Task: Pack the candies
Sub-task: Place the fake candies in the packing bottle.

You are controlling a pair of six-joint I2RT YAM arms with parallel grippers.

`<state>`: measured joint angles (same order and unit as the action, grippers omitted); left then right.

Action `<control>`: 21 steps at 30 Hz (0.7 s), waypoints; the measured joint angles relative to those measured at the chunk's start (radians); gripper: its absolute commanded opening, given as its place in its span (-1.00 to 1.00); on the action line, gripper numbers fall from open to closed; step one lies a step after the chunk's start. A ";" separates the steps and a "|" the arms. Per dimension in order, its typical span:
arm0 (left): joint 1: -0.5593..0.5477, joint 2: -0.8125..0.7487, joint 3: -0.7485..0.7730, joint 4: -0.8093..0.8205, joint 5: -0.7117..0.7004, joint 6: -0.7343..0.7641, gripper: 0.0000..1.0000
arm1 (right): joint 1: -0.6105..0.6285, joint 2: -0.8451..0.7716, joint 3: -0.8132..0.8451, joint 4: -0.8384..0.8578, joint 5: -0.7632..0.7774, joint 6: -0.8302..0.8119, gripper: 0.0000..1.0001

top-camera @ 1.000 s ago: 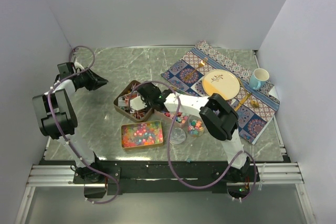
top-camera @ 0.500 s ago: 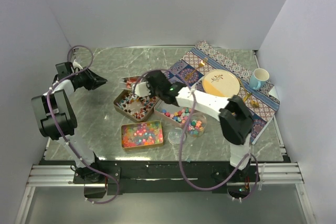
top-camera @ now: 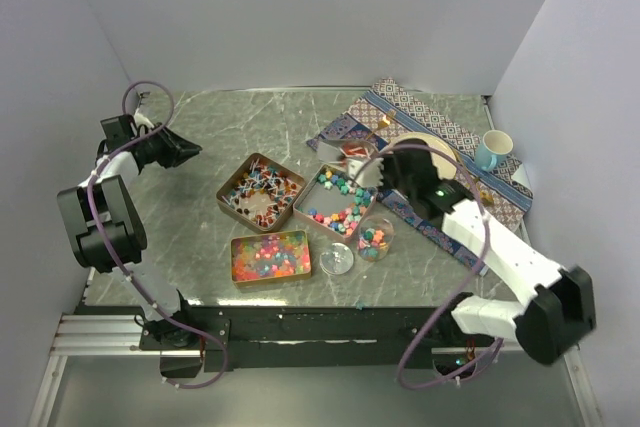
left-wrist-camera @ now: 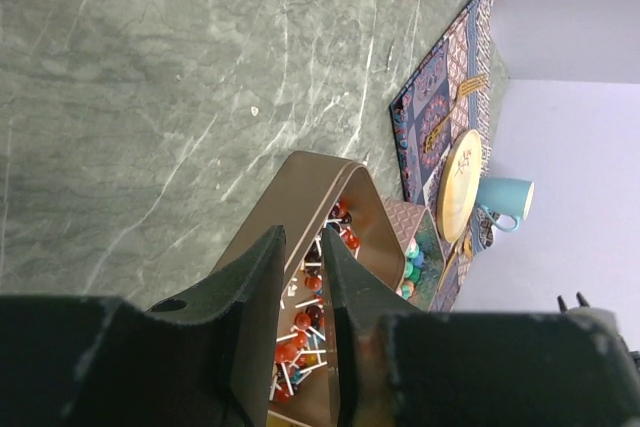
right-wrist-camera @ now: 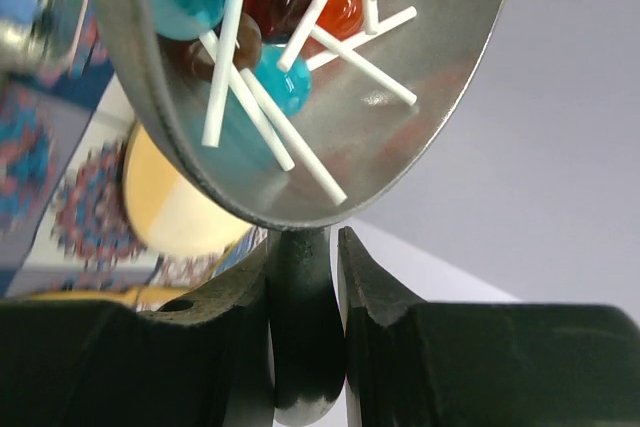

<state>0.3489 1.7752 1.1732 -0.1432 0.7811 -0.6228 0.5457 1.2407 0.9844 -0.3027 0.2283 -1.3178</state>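
My right gripper is shut on the handle of a metal scoop, held in the air above the far corner of the tin of chunky pastel candies. In the right wrist view the scoop holds several lollipops, and the gripper clamps its dark handle. A tin of lollipops and a tin of glossy beads lie to the left. My left gripper is far left, nearly shut and empty. Its view looks toward the lollipop tin.
A clear jar holding a few chunky candies stands beside its lid at the front. A patterned cloth at the right carries a yellow plate, gold cutlery and a blue cup.
My right arm swung right from over the lollipop tin, carrying the scoop with lollipops toward the cloth's edge. The left arm barely moved.
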 measured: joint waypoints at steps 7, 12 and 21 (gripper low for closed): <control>-0.005 0.000 0.008 -0.017 -0.009 0.013 -0.45 | -0.106 -0.248 -0.194 -0.027 -0.074 -0.075 -1.00; -0.010 0.000 0.017 -0.031 -0.022 0.034 -0.45 | -0.149 -0.393 -0.295 -0.070 -0.121 -0.121 -1.00; -0.017 0.000 0.017 -0.041 -0.045 0.045 -0.44 | -0.335 -0.573 -0.353 -0.259 -0.188 -0.290 -1.00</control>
<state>0.3321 1.7752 1.1900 -0.1844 0.7364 -0.5774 0.2111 0.6678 0.6312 -0.5621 0.0402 -1.6081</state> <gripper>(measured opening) 0.276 0.306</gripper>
